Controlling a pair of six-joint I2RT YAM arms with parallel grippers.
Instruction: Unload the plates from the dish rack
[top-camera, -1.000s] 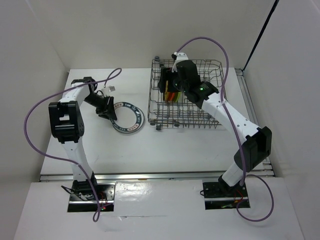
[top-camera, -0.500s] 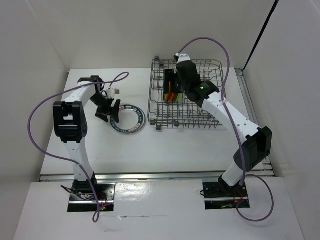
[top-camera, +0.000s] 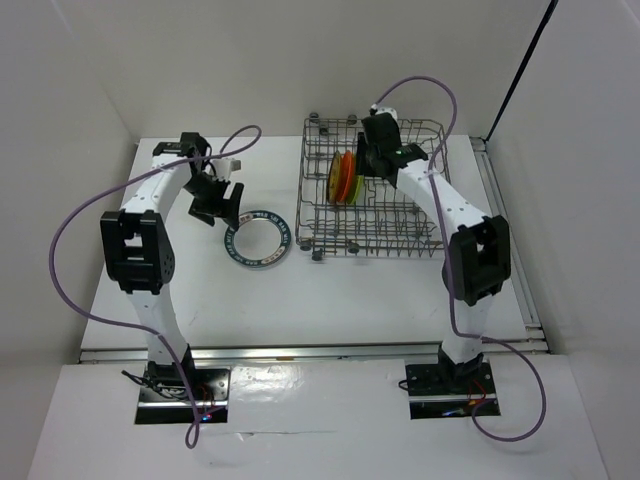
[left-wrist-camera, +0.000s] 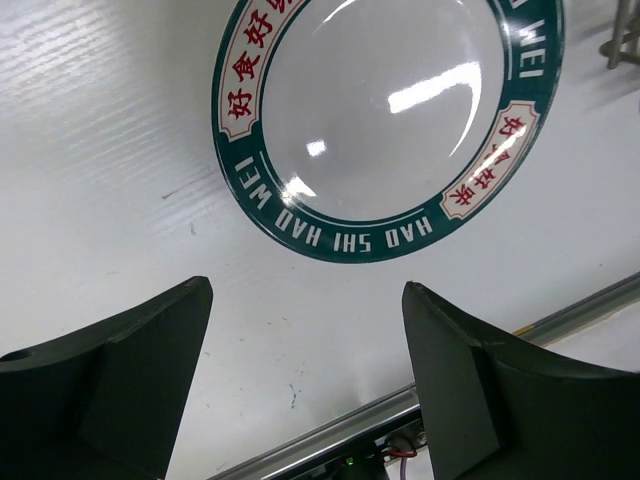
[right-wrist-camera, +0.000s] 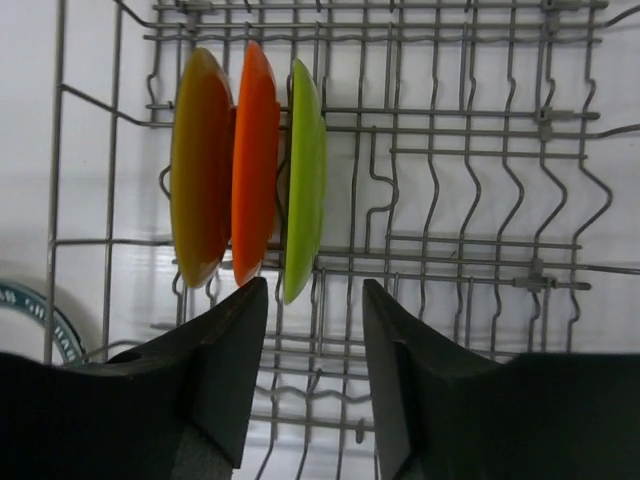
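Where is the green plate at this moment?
In the right wrist view, the green plate stands on edge in the rack, right of the orange plate.

A white table (top-camera: 330, 300) fills the middle, boxed in by plain white walls: a back wall (top-camera: 250, 70) at 12 o'clock, a left wall (top-camera: 50, 180) at 9 and a right wall (top-camera: 585, 180) at 3. A dark strip (top-camera: 521, 70) slants down the corner at 1 o'clock. A metal rail (top-camera: 320, 351) edges the table at 6 o'clock. The light is even, with soft glare on the tabletop.

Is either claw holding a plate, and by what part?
Nothing held: left gripper open near the teal-rimmed plate, right gripper open near the racked plates.
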